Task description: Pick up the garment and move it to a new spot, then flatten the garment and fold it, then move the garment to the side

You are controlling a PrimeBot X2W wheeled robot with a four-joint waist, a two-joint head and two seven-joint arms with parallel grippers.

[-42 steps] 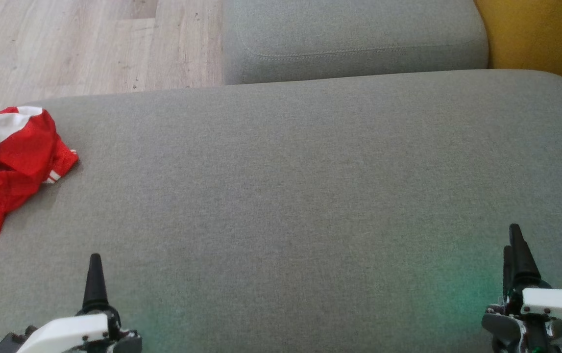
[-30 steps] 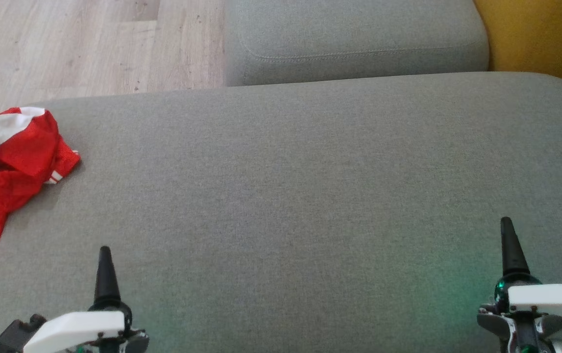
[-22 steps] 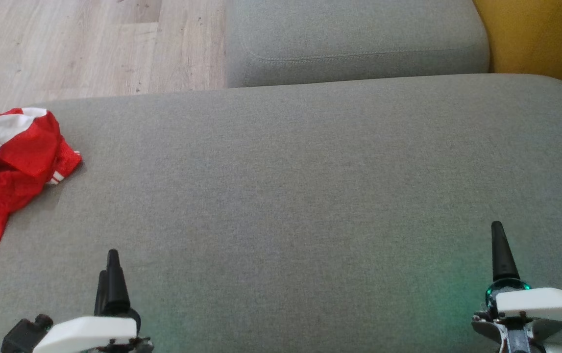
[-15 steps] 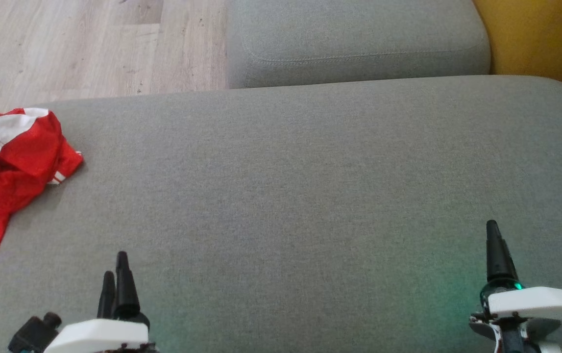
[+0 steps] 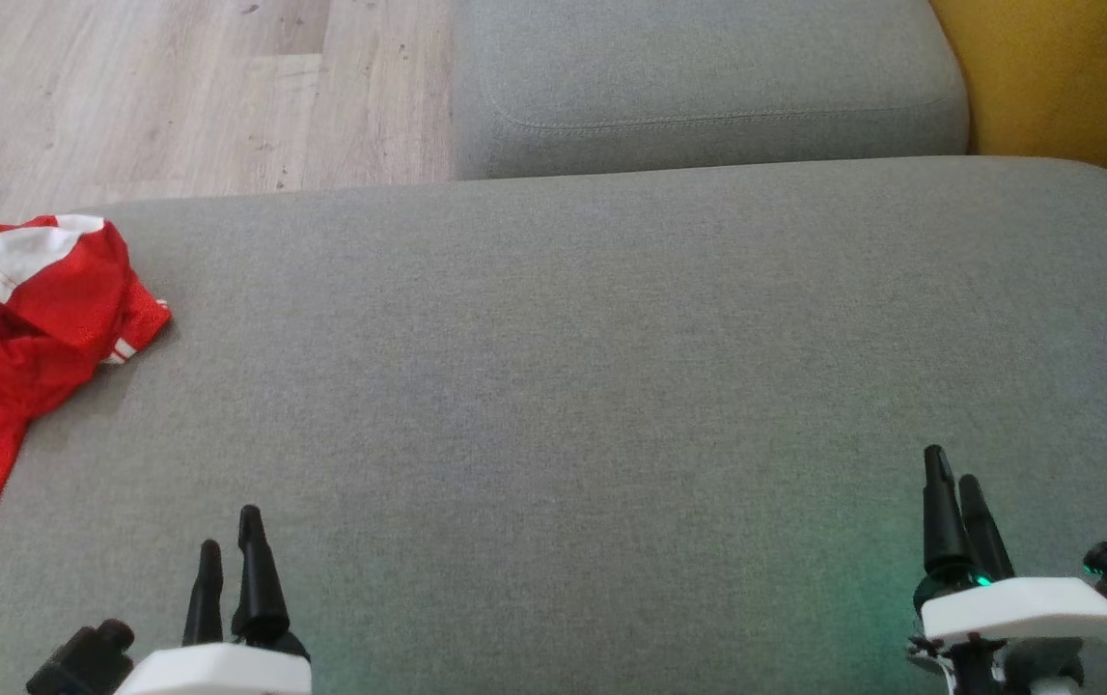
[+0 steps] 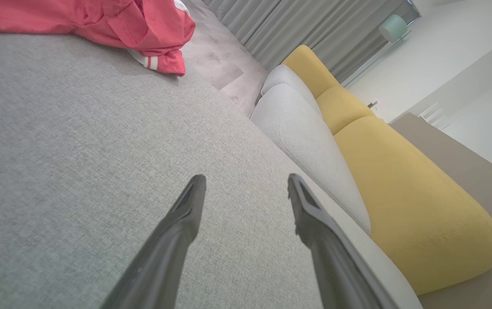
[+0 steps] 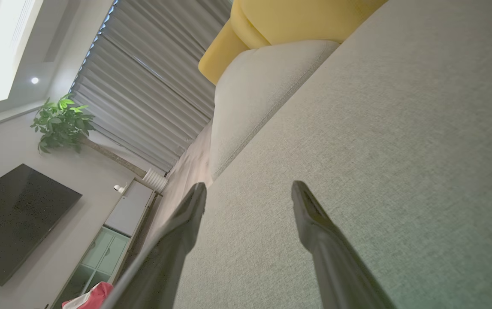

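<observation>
red jersey (image 5: 22, 338) with white trim: lies crumpled at the far left of the large grey cushion (image 5: 611, 347), running past the head view's left edge, one striped sleeve cuff pointing toward the cushion's middle. it lies free of both grippers.

left gripper (image 5: 230, 529): low at the near left, fingers pointing forward over bare fabric, apart from the jersey, which lies ahead and to its left. jaws spread, empty.

right gripper (image 5: 952, 466): low at the near right, well apart from the jersey, fingers likewise pointing forward. its wrist view shows the jaws spread wide and empty above the cushion.

beyond the cushion: a smaller grey cushion (image 5: 707, 87), wood floor (image 5: 128, 97) to its left, yellow upholstery (image 5: 1055, 77) to its right.
</observation>
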